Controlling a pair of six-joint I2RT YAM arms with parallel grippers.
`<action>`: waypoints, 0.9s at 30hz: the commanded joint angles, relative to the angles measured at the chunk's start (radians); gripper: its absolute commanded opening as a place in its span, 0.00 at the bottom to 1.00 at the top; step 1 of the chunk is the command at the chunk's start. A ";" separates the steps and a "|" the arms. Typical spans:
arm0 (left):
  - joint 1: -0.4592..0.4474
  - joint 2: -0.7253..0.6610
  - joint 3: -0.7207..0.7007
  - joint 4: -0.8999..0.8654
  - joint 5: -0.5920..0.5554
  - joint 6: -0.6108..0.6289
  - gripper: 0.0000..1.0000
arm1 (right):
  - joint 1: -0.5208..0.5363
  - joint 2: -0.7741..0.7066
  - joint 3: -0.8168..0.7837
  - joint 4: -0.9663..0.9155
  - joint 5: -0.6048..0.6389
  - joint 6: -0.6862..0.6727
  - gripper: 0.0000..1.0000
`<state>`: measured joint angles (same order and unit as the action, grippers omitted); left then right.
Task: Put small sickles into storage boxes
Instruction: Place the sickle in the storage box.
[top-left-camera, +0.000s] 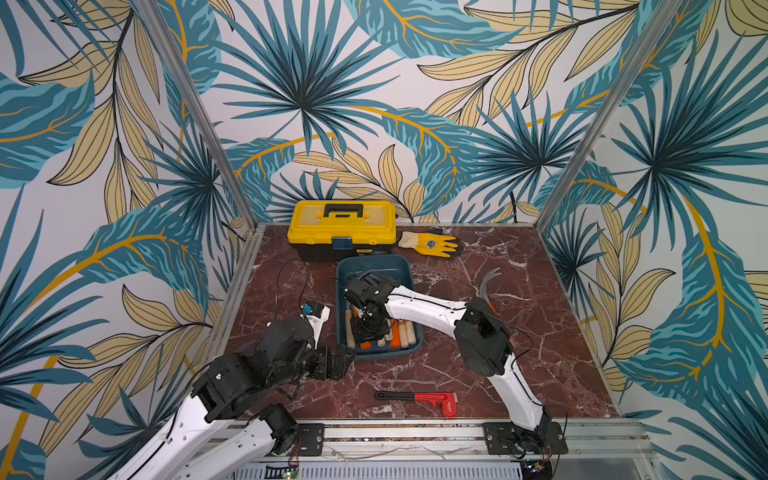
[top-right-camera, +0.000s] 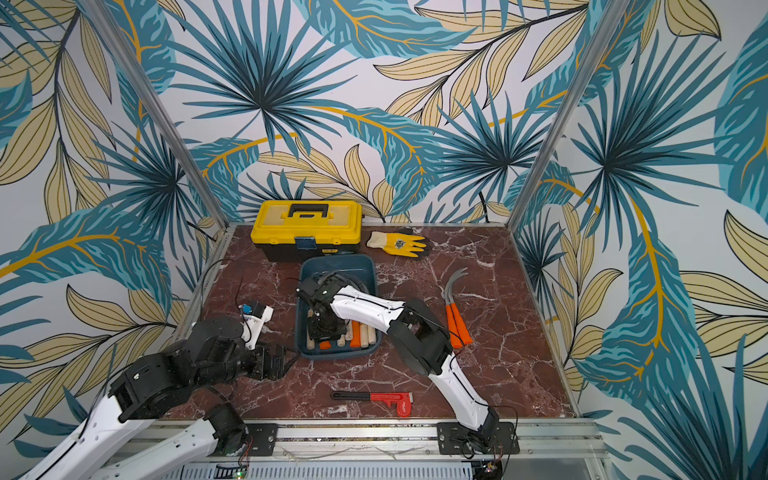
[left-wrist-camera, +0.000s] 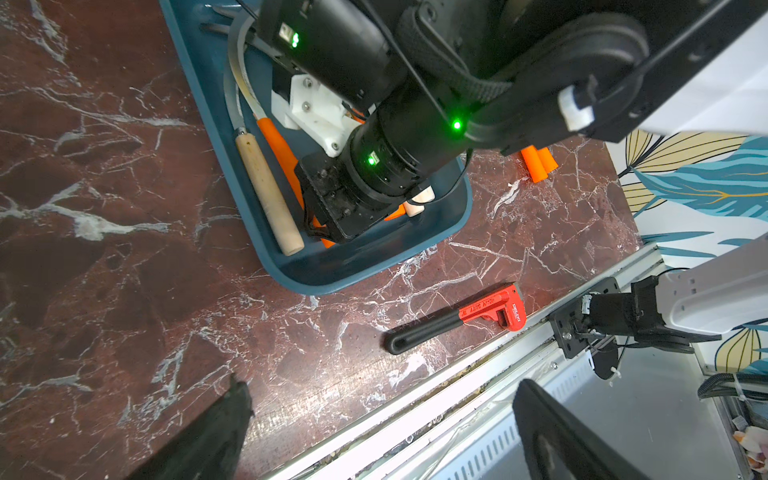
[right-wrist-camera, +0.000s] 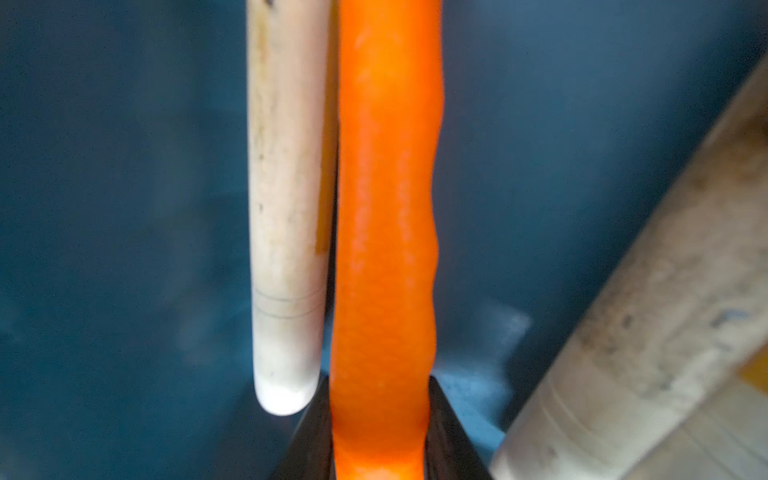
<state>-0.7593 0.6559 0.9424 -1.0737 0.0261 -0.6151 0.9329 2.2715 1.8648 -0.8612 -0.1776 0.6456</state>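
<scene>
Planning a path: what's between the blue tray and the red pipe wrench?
Only bare marble tabletop separates the tray and the pipe wrench, clearest in the left wrist view.

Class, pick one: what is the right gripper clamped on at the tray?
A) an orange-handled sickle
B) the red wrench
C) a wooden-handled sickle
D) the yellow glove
A: the right wrist view shows the right gripper shut on the orange-handled sickle, just above the teal tray floor.

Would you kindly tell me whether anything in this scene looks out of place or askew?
Two orange-handled sickles lie on the marble table right of the teal tray, outside it, while other sickles sit inside. The right gripper is shut on an orange sickle handle inside the tray. Nothing looks spilled or damaged.
</scene>
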 joint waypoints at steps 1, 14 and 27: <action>0.003 -0.007 -0.009 -0.001 -0.012 0.000 1.00 | 0.005 0.016 0.008 -0.003 -0.020 -0.032 0.31; 0.003 -0.002 -0.005 0.000 -0.016 -0.001 1.00 | 0.005 -0.020 -0.002 -0.020 -0.003 -0.056 0.43; 0.003 0.079 0.054 0.003 -0.026 0.038 0.99 | -0.012 -0.186 -0.106 -0.013 0.037 -0.042 0.43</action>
<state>-0.7593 0.7177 0.9585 -1.0748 0.0177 -0.6048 0.9291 2.1407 1.7874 -0.8646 -0.1612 0.6018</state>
